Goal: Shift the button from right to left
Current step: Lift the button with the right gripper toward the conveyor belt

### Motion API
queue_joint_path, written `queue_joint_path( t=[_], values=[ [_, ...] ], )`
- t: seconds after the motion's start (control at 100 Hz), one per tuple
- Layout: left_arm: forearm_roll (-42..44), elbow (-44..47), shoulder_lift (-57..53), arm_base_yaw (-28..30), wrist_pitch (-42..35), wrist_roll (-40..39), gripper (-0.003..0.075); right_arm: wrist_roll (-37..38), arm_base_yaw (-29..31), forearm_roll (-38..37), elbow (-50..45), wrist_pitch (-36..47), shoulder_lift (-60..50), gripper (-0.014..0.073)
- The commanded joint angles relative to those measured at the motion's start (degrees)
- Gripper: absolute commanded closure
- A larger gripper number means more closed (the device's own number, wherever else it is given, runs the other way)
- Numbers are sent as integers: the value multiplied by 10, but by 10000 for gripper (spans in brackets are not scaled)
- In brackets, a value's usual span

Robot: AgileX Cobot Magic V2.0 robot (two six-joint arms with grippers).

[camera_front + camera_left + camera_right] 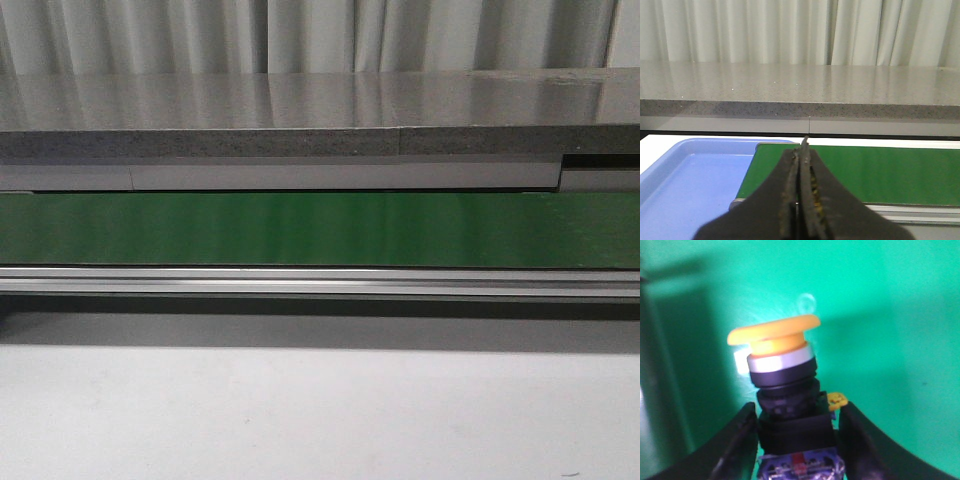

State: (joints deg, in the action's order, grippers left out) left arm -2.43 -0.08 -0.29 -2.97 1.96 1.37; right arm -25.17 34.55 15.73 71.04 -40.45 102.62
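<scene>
Your right gripper [797, 440] clamps the yellow-capped button [785, 385] above the green belt [890, 315], while your left gripper [800, 195] sits pressed together, empty.

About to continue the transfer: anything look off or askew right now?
Nothing stands out. The right gripper holds the button squarely by its black body, yellow cap intact. The left gripper is shut and empty.

Pale pleated curtains [320, 35] hang across the top of the front view. Below them a glossy speckled grey counter [300, 100] reflects soft light. A green conveyor belt [320, 228] crosses the middle of the frame above a silver rail [320, 283]. A white tabletop [320, 415] fills the bottom.
</scene>
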Motion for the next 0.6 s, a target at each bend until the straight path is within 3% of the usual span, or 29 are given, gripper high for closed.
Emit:
queue_joint_path(
  t=[0.0, 0.32, 0.59],
  values=[
    [-5, 26, -18, 2, -49, -5, 741, -1, -7, 17, 15, 0, -68, 453],
    [-5, 26, -18, 2, -49, -5, 741, 63, -93, 29, 8, -81, -128, 453],
    [-5, 26, -18, 2, -49, -5, 741, 111, -149, 36, -16, -66, -109, 450]
  ],
)
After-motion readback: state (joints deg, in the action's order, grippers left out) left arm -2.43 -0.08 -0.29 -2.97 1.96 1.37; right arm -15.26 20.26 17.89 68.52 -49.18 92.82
